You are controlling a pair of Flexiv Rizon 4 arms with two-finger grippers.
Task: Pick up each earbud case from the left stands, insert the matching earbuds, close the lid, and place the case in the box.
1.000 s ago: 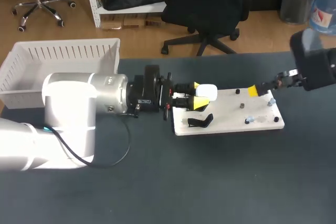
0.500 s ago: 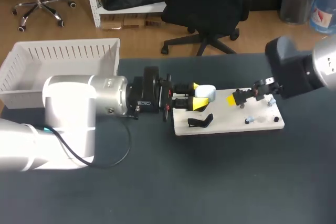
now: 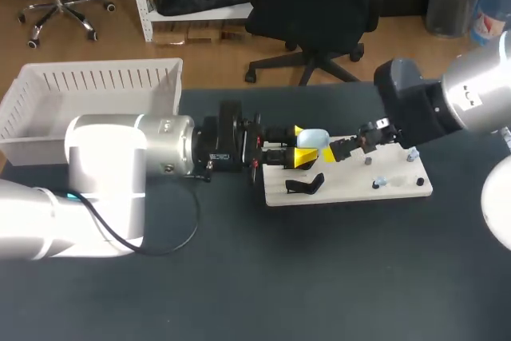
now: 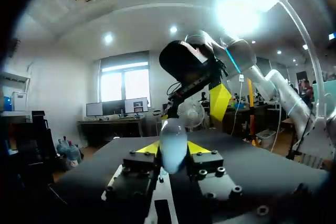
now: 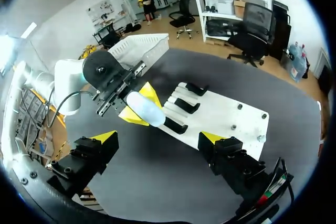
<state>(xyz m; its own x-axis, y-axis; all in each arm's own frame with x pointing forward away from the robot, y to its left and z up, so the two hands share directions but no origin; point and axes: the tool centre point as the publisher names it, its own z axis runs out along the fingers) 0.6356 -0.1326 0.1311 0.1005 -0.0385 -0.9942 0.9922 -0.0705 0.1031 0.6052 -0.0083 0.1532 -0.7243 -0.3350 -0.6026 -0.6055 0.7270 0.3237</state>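
Head view: the left hand (image 3: 301,146) grips the pale earbud case (image 3: 314,139) over the white stand board (image 3: 359,185). The right hand (image 3: 332,152) is just beside it, and a nudge could twist the case in the grip.

Left wrist view: I cannot tell whether the lid is open.

Right wrist view: the right hand (image 5: 158,139) is spread wide and empty, so no earbud seems ready to insert.

The left claw (image 3: 301,144) is black with yellow tips and small round screws (image 4: 200,172) behind them; the left arm (image 3: 120,165) behind it is fat, shiny and white, with a thin black cable (image 3: 148,251); the right arm (image 3: 473,93) is silver, dark grey nearer the right claw (image 5: 157,137).
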